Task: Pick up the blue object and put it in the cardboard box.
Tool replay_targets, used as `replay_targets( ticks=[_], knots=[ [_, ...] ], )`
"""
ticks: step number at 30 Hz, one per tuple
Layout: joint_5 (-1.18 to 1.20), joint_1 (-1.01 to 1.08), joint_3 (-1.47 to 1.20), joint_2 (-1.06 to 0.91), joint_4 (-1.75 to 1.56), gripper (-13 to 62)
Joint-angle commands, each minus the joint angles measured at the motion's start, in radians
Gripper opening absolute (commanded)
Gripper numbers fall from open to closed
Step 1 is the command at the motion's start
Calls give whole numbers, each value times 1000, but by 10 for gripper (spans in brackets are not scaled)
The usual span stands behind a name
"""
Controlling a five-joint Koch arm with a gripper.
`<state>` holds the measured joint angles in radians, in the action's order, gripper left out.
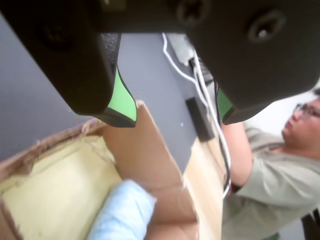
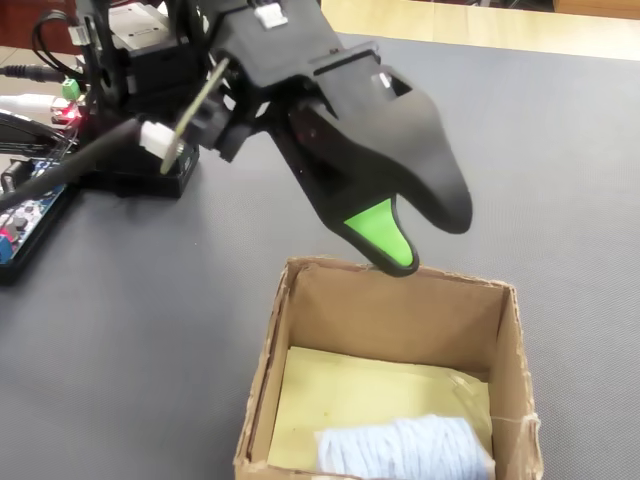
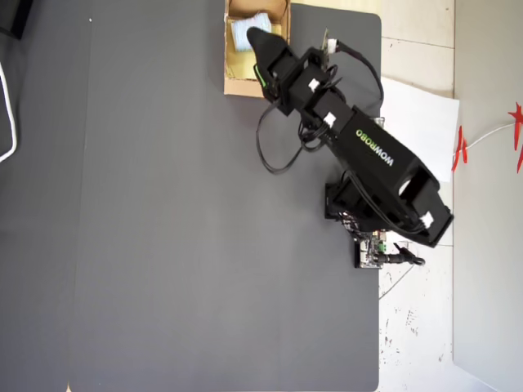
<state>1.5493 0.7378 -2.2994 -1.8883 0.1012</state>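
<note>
The pincer (image 1: 172, 115) hangs spread and empty, its green-tipped jaws well apart above the far wall of the cardboard box (image 2: 400, 310). Below it, the blue object (image 2: 405, 447) lies on the box's pale yellow floor, against the near wall. The placing looks done; only pulling the arm (image 3: 368, 151) away seems left. It reaches from its base across the grey bench (image 3: 163, 229), wrist pitched down over the box.

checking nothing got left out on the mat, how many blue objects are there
1. The blue object lies inside the cardboard box, below the open, empty gripper. None shows on the mat, though the arm hides some of it.
</note>
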Motion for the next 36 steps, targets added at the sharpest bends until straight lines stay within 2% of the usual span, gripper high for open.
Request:
replay_targets(
  ticks=[1,31,36],
  knots=[
    [61,-43,3,-63,-167,323],
    [44,-653,-377,-331,-291,343],
    [44,-683,-463,-356,-342,342]
  ],
)
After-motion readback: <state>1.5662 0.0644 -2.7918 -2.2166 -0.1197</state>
